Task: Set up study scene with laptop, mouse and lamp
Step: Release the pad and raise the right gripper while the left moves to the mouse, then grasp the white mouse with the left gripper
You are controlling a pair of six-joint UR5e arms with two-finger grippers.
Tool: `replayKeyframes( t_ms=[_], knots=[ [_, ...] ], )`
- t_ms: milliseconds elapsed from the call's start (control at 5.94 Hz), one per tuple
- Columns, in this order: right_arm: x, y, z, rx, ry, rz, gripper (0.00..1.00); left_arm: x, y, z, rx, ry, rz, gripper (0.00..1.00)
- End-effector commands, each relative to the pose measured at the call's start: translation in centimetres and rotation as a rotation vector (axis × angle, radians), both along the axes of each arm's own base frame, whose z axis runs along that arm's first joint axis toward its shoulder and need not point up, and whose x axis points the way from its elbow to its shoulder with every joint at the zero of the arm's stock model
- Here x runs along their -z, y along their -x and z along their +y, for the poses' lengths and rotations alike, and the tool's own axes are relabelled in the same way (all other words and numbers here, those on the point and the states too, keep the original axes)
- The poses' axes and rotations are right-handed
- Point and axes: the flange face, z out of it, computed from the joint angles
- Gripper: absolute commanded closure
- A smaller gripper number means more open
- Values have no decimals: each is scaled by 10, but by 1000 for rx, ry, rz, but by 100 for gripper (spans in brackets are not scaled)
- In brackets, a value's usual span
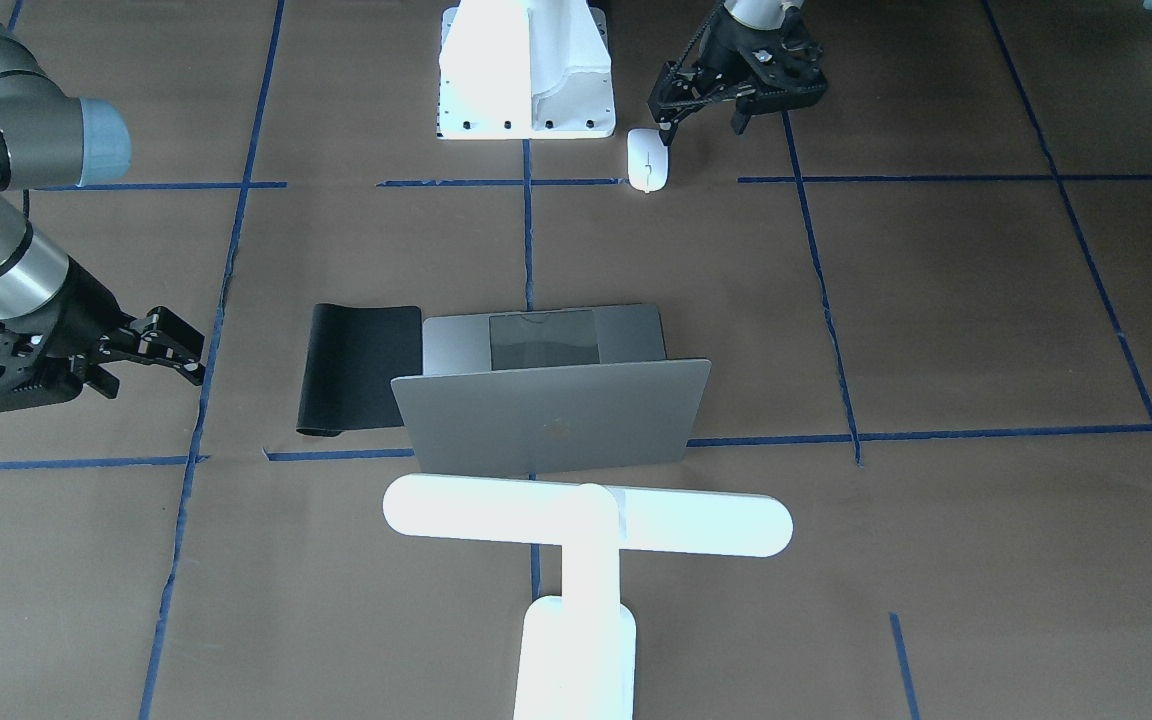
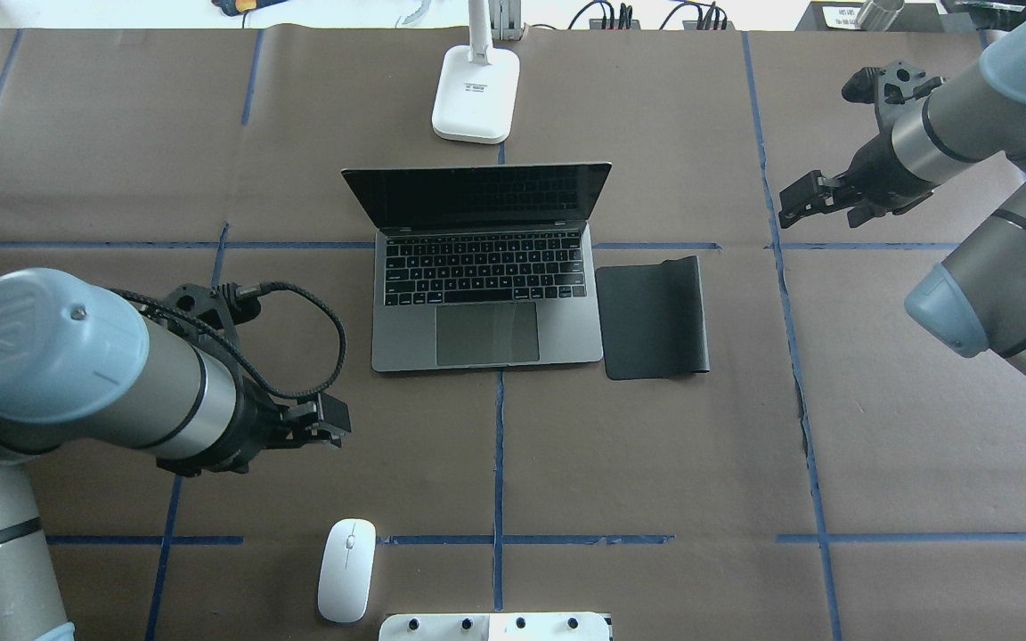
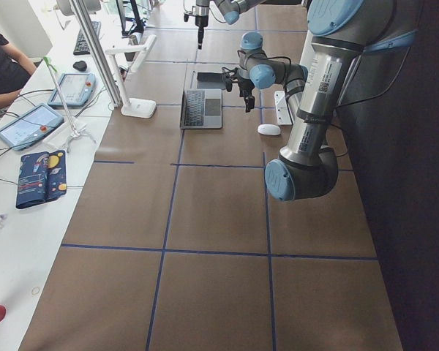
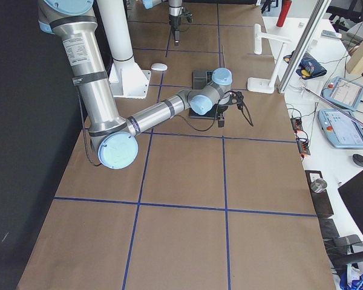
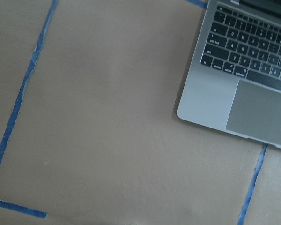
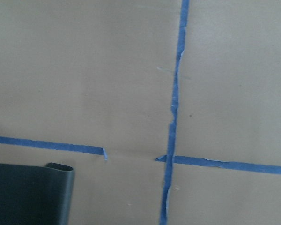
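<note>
My left claw (image 1: 704, 120) hangs well above the brown paper-covered table (image 2: 655, 463), its jaws spread wide and holding nothing, just beside the small white oval mouse (image 2: 346, 570). The mouse lies at the near edge, left of centre. I take fetching it to be the step in hand. To do it well I would bring the claw straight over the mouse and turn the jaws across its narrow width. I would close low on its flanks, since the smooth shell looks likely to slip out of a high pinch. The flat black rectangular mat (image 2: 653, 316) touches the right side of the thin space-grey metal laptop (image 2: 406, 347), and it seems the natural place for the mouse (my guess, not a certainty). I would carry the mouse there along the near side, clear of the raised lid. The laptop sits open at mid-table, and the bright white T-shaped desk lamp (image 2: 475, 98) stands just beyond it at the far edge. My right claw (image 1: 161, 355) hovers far right, well apart from everything; its jaws look parted and it holds nothing. Counted: one laptop, one mouse, one lamp, one mat, two claws
</note>
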Motion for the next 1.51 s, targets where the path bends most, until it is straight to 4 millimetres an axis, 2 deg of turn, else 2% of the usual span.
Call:
replayKeyframes(
  t_ms=[0,168,337,505,673,841,1346],
  knots=[
    [-7,-58,-13,98,-37,114,0,-5,-39,58,-130,-34,-15,0],
    [-15,-88,-22,120,-40,149,0,-23,-49,76,-130,-71,-58,0],
    [-17,-101,-24,143,-36,158,0,-41,-71,88,-154,-76,-75,0],
    [-18,-102,-24,149,-32,151,0,-56,-91,86,-151,-88,-64,0],
    [-19,-103,-23,150,-34,150,0,-69,-110,94,-171,-89,-66,0],
    [-19,-103,-23,152,-34,147,0,-79,-122,95,-175,-90,-61,0],
    [-15,-105,-21,151,-44,145,0,-84,-127,95,-177,-89,-71,0]
  ],
)
